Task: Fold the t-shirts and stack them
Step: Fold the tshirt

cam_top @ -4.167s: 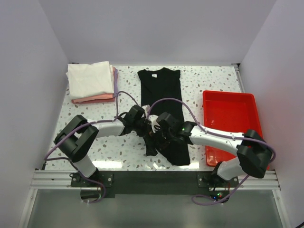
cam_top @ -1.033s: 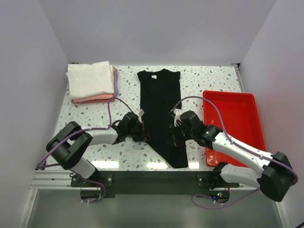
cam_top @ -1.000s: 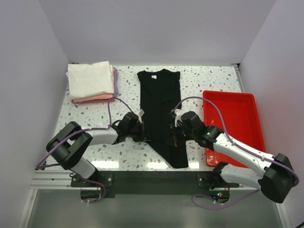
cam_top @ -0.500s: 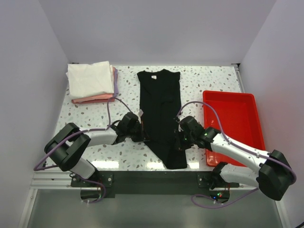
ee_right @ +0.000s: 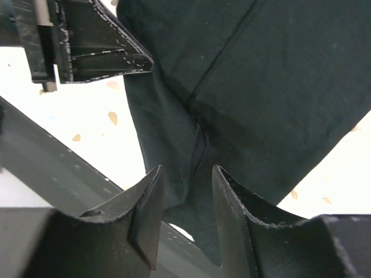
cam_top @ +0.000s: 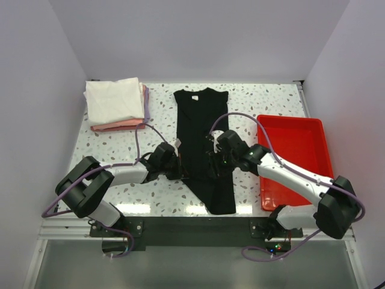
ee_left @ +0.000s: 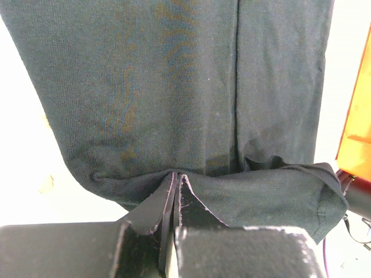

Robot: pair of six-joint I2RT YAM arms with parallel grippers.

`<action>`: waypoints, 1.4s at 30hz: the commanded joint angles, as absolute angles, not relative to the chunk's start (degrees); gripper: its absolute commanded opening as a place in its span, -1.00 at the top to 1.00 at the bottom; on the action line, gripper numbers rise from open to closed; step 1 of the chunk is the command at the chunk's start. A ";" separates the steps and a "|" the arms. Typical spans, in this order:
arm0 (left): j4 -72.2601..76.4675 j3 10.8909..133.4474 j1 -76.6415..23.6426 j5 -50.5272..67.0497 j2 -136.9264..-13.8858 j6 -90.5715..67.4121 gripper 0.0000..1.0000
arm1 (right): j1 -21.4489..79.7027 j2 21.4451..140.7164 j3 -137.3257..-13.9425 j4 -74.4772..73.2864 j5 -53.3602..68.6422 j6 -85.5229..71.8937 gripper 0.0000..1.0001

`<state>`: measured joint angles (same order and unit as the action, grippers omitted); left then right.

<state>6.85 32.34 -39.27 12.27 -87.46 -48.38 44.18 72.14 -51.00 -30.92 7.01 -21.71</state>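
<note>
The black t-shirt (cam_top: pixel 201 120) lies folded into a long narrow strip down the middle of the table. My left gripper (cam_top: pixel 182 170) sits low at the strip's left edge. In the left wrist view its jaws (ee_left: pixel 175 176) are shut on a pinched ridge of the black cloth (ee_left: pixel 174 87). My right gripper (cam_top: pixel 210 162) hovers over the strip's lower half, facing the left one. Its jaws (ee_right: pixel 185 174) stand open with only the black cloth (ee_right: pixel 278 75) lying below them. Folded t-shirts are stacked at the back left: white (cam_top: pixel 114 99) on top, pink (cam_top: pixel 120 125) and lavender (cam_top: pixel 147 103) beneath.
A red plastic tray (cam_top: pixel 295 150) stands on the right of the table, and its edge (ee_left: pixel 356 116) shows in the left wrist view. The right arm reaches across the tray's near left corner. The left gripper's fingers (ee_right: pixel 93 52) show at the upper left of the right wrist view.
My right gripper has opened and let go of the black cloth, then swung left and back over the strip. The left gripper has closed and stayed shut in place.
</note>
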 commanded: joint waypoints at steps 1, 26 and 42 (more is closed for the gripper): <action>-1.23 29.79 -38.67 7.82 -89.12 -44.47 1.00 | 45.61 77.67 -56.76 -35.93 6.95 -13.57 0.11; -0.88 28.57 -38.67 8.53 -88.24 -44.39 1.00 | 52.21 92.90 -64.86 -41.22 -9.32 -10.63 0.73; -2.90 26.54 -38.67 5.36 -87.28 -46.14 1.00 | 51.68 72.71 -54.59 -33.94 3.68 -27.49 1.00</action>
